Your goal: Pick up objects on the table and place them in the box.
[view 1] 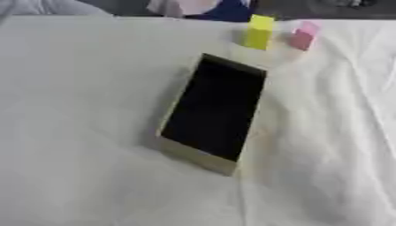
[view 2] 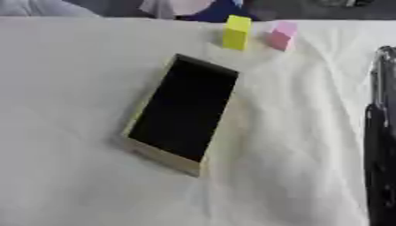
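Observation:
An open rectangular box [view 1: 193, 159] with pale gold walls and a dark inside lies slanted in the middle of the white cloth. Beyond it, near the far edge, a yellow block [view 1: 258, 32] stands upright. A pink block [view 1: 304, 35] stands just to its right, a small gap between them. At the right edge of the right eye view a black part of my right arm or hand [view 2: 380, 145] reaches from the lower corner up the frame; its fingers are blurred. My left hand shows in neither view.
A creased white cloth [view 1: 77, 110] covers the table, with folds running down the right side. At the far edge sit blurred shapes in white, pink and dark blue [view 1: 205, 9].

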You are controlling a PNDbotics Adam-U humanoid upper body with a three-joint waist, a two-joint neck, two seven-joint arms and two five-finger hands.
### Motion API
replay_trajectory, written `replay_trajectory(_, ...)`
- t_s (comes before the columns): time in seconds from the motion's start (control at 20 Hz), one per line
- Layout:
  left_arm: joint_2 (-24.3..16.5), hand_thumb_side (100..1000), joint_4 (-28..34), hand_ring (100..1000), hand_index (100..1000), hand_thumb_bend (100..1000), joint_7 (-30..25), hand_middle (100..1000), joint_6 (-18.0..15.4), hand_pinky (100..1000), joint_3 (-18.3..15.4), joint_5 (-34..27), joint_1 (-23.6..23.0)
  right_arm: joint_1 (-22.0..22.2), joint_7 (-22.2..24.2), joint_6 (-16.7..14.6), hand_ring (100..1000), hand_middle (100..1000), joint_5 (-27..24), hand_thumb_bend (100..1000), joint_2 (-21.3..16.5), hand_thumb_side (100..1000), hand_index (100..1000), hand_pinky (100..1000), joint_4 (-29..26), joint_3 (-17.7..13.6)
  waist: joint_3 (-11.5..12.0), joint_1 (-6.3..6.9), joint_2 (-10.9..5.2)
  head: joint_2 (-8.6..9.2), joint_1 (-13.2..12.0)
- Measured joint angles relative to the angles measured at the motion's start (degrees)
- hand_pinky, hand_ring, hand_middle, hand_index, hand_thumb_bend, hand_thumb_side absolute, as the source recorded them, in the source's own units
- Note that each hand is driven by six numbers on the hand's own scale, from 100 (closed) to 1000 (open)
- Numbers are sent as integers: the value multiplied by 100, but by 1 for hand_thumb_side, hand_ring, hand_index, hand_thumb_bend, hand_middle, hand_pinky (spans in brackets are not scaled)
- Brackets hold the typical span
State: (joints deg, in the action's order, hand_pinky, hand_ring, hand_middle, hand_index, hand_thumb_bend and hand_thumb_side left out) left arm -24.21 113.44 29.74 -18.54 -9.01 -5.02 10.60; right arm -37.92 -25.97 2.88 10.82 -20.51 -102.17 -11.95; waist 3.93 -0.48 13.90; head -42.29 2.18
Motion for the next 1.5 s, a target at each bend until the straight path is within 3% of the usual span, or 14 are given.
replay_trajectory(0.4,-7,757,0,740,855,350,-21,745,17,693,24,0,-4,-959,568,665,847,842,711,100,-609,810,846,825,1071,40,34,-2,-14,-7,63)
replay_trajectory(0.7,-12,757,0,741,856,349,-27,746,17,693,34,0,-7,-1724,942,1193,890,866,1239,100,-707,853,871,860,1920,189,38,-22,-16,-44,105)
replay_trajectory(0.95,-57,759,0,741,856,345,-35,746,15,692,36,0,-7,-2073,1330,1626,904,875,1664,100,-699,910,878,867,2620,383,74,-22,-11,-44,151)
replay_trajectory(1.2,-60,760,0,740,856,344,-54,746,16,691,64,-2,2,-2456,1520,2042,909,882,2082,100,-441,929,882,871,3310,368,108,-15,30,-29,177)
replay_trajectory(1.5,-73,759,0,740,855,343,-75,746,14,691,74,-23,56,-2840,1152,2533,932,903,2580,100,165,980,908,885,4115,273,174,4,85,21,214)
